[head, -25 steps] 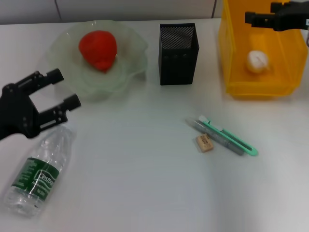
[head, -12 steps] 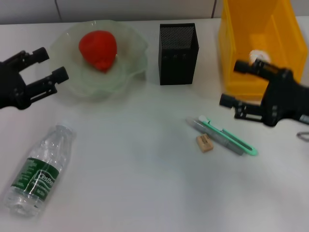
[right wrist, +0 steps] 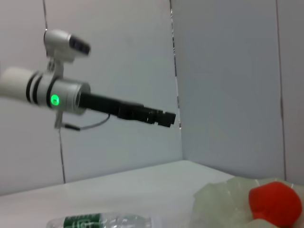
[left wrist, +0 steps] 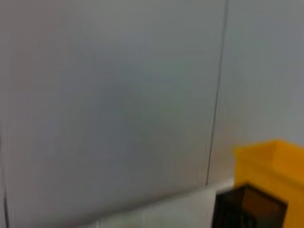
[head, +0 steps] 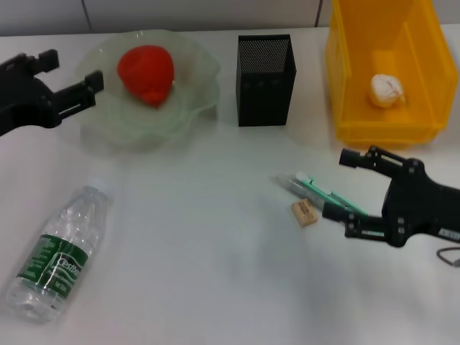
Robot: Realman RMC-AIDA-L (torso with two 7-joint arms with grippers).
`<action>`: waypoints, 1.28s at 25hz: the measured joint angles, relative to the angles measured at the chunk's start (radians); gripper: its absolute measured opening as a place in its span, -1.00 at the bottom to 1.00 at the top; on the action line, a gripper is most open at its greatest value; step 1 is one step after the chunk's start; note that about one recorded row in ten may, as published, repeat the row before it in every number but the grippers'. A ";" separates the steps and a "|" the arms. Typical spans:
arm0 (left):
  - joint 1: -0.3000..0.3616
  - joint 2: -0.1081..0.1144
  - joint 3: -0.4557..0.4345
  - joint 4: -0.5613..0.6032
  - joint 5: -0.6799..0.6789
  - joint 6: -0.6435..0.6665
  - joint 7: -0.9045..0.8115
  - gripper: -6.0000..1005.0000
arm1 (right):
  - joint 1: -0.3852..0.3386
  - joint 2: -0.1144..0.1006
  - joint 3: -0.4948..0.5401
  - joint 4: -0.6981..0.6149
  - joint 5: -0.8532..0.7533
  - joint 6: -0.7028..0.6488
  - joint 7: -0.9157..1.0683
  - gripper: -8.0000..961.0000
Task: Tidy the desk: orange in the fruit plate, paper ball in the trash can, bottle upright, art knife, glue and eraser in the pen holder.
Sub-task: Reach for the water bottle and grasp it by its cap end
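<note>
Orange-red fruit (head: 146,73) is sitting in the ruffled glass plate (head: 188,100) and the white paper ball (head: 386,90) in the yellow bin (head: 345,93); clear plastic bottle (head: 59,251) is lying flat. The right end effector (head: 347,195), wide open and empty, is hovering beside the green art knife (head: 332,196), grey glue stick (head: 296,188) and tan eraser (head: 305,213), all lying outside the black mesh holder (head: 265,70). The left end effector (head: 72,77), open and empty, is hanging near the plate.

The tabletop (head: 215,287) is evenly and brightly lit from above, and only soft, faint shadows are cast beneath objects. Slight motion blur is seen on the right gripper (head: 346,194). The left wrist view is rendered hazy and out of focus.

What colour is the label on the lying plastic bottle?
Green with white lettering, on the clear plastic bottle; clearest in the head view.
</note>
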 joint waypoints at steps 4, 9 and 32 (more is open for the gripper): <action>0.052 0.000 0.117 0.225 0.401 0.016 -0.462 0.54 | -0.004 0.000 0.000 0.028 -0.016 -0.002 -0.042 0.78; 0.012 -0.004 0.287 0.312 0.854 0.093 -0.871 0.54 | -0.001 0.000 -0.001 0.057 -0.018 0.004 -0.058 0.78; -0.186 -0.008 0.322 0.009 1.030 0.132 -0.964 0.54 | -0.003 0.000 -0.004 0.100 -0.022 0.030 -0.085 0.78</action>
